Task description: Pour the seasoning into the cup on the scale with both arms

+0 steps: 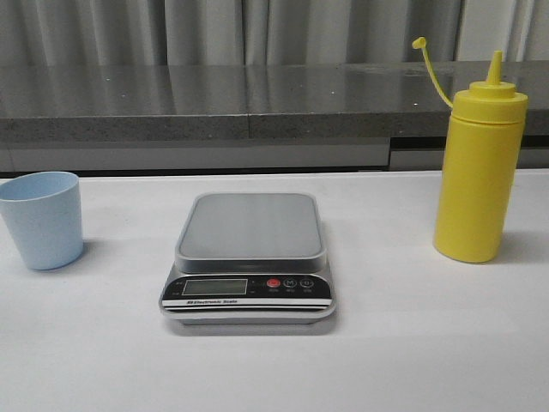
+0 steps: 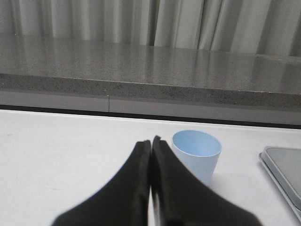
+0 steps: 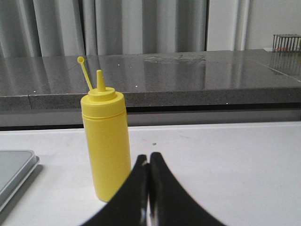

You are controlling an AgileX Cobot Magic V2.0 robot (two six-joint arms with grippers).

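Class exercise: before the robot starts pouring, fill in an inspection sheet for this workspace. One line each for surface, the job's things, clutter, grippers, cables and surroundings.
Surface: white table, no spills seen.
Job's things: scale at centre, platform bare; blue cup upright on the table to its left, not on the scale; yellow seasoning bottle upright to its right, cap off and held up beside the nozzle by its tether.
Clutter: nothing seen.
Grippers: left gripper shut, holding nothing, near the cup; right gripper shut, holding nothing, near the bottle.
Cables: nothing seen.
Surroundings: grey stone ledge behind the table, pale curtains beyond.
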